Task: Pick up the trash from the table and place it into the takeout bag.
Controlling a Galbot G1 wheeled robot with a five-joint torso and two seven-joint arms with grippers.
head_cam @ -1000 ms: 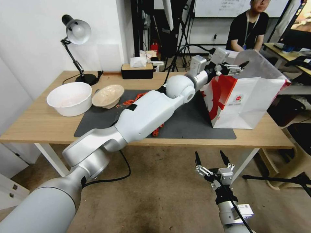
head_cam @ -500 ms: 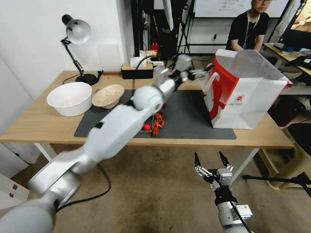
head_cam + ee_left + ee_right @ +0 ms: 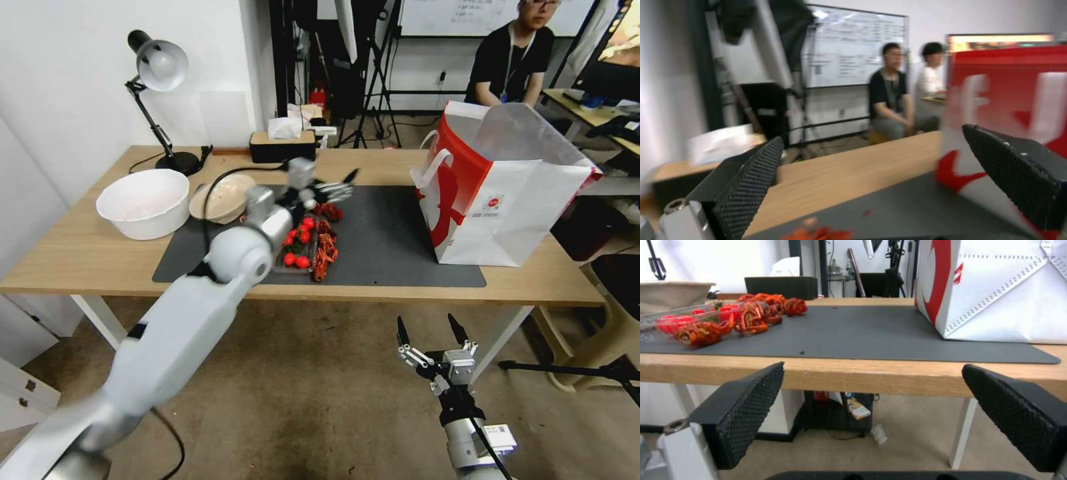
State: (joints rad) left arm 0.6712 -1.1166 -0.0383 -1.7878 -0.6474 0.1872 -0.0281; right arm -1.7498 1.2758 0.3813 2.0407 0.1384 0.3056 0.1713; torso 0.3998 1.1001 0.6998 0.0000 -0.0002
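Note:
The trash (image 3: 312, 241) is a heap of red shells and small red balls, partly in a clear tray, on the dark mat of the table (image 3: 80, 257). My left gripper (image 3: 340, 187) hovers open and empty just beyond the heap, well to the left of the takeout bag (image 3: 517, 200). A beige shallow bowl (image 3: 223, 197) sits at the mat's far left corner. The left wrist view shows its open gripper (image 3: 871, 133) facing the takeout bag's red side (image 3: 1009, 100). My right gripper (image 3: 430, 337) hangs open just in front of the table's front edge, and in its own view (image 3: 873, 366) looks at the trash (image 3: 742, 318).
A large white bowl (image 3: 143, 203) stands left of the beige one. A desk lamp (image 3: 160, 67) and a black tissue box (image 3: 283, 145) sit along the back edge. A person sits behind the bag, touching nothing.
My left arm has swung left and back from the takeout bag's mouth to above the red trash heap, its gripper open. The right arm has barely moved.

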